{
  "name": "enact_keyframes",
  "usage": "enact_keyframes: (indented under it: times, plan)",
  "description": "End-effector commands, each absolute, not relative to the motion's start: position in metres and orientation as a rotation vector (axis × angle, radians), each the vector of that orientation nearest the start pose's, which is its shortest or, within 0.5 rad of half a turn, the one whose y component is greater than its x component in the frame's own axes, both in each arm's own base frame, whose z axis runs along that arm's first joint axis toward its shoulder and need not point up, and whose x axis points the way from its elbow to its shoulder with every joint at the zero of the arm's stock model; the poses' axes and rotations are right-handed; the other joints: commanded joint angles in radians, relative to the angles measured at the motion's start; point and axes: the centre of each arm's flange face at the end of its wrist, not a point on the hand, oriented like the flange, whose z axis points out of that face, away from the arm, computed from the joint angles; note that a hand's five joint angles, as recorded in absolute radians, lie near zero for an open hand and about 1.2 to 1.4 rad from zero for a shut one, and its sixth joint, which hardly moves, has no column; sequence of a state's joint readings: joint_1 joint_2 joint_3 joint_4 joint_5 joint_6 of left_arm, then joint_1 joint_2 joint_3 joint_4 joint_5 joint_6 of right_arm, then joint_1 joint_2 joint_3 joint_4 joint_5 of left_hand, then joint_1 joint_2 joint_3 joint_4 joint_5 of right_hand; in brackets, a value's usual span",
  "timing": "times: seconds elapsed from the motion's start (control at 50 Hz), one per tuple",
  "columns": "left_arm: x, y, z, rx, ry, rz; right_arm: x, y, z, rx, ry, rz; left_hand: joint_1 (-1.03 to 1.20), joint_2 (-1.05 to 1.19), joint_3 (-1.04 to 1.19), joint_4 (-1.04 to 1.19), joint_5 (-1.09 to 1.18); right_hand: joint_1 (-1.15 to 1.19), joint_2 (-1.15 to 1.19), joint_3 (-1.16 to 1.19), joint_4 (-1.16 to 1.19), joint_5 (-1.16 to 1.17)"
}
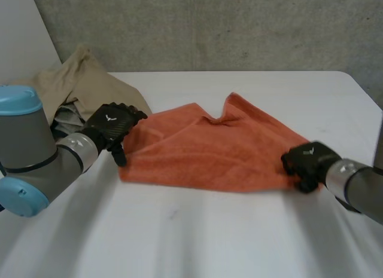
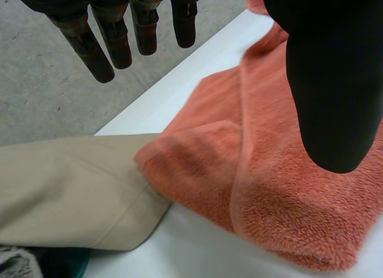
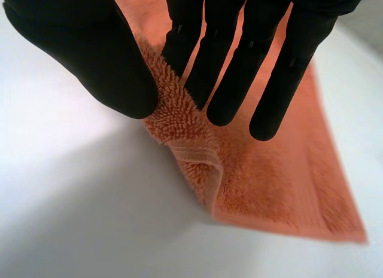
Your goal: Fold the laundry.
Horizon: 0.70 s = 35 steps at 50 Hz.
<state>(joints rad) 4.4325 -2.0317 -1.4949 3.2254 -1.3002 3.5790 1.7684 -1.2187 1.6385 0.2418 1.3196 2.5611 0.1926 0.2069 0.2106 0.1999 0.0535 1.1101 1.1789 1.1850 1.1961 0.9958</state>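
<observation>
Orange towel [image 1: 209, 149] on table [image 1: 179, 242], right hand [image 1: 306, 162] pinching its corner, left hand [image 1: 111, 126] spread at opposite edge

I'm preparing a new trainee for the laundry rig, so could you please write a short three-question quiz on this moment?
1. True or false: the right robot hand pinches a corner of the orange towel between thumb and fingers.
2. What lies against the towel's edge near the left robot hand? A) a beige garment B) blue jeans C) a white sock
3. Fill in: the towel lies on a ____ table.
Key: 1 true; 2 A; 3 white.
</observation>
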Motion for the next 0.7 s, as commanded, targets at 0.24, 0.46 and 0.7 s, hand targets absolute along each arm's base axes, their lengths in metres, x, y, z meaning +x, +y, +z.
enact_keyframes:
  times: [0.24,0.46,0.7]
  plan:
    - [-0.257,-0.31,0.189,1.169,2.387,-1.913,0.236,-0.291,0.213,-1.27,2.329,-1.507,-0.011,-0.026,-0.029,-0.019,-0.047,-0.618,-0.687,-0.693,-0.704,-0.678]
    - [-0.259,-0.304,0.185,1.181,2.411,-1.855,0.313,-0.33,0.186,-1.36,2.122,-1.659,0.035,0.021,0.017,0.028,0.0,-0.665,-0.734,-0.74,-0.751,-0.726]
    - [-0.254,-0.31,0.159,1.189,2.43,-1.621,0.31,-0.325,0.179,-1.34,2.221,-1.599,0.212,0.197,0.194,0.204,0.176,-0.665,-0.734,-0.74,-0.751,-0.726]
